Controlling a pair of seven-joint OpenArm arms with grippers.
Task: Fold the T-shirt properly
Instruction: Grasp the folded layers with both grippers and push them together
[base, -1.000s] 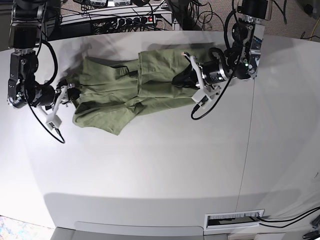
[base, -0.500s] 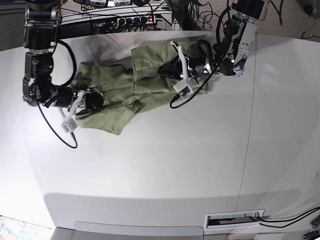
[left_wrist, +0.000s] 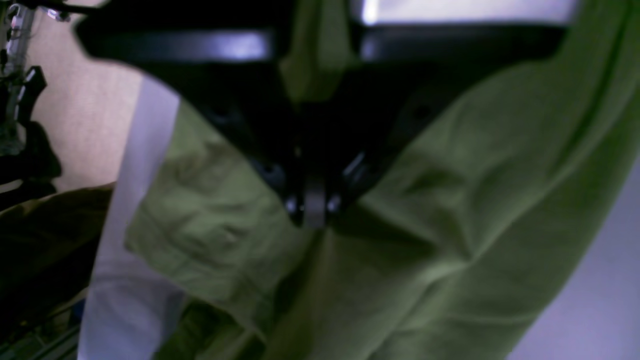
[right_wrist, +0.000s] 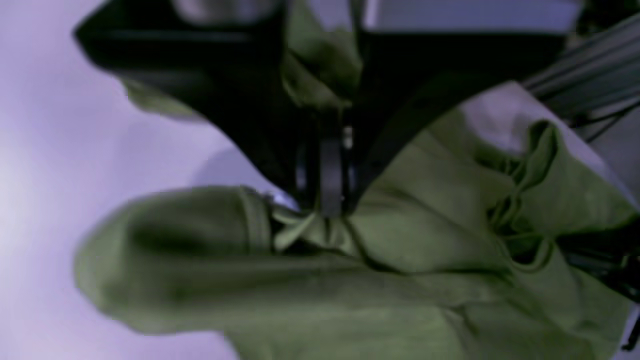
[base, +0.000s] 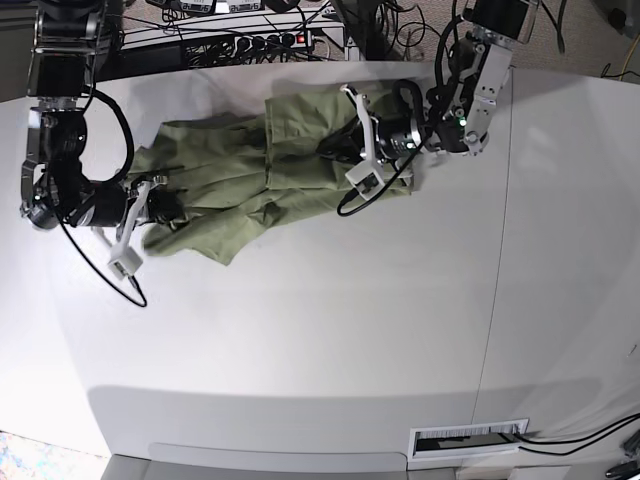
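The olive-green T-shirt lies crumpled and partly folded over itself at the back of the white table. My left gripper, on the right of the base view, is shut on a fold of the T-shirt; cloth runs up between its jaws in the left wrist view. My right gripper, on the left of the base view, is shut on the shirt's left edge, pinching a bunched hem in the right wrist view.
Cables, a power strip and equipment crowd the space behind the table's back edge. A cable loops from each wrist over the table, one on the left. A slot with a label sits at the front right edge.
My right gripper has moved left and slightly up, and has just closed on the shirt's left edge. My left gripper has stayed near the back, still holding cloth. The shirt looks more stretched sideways.
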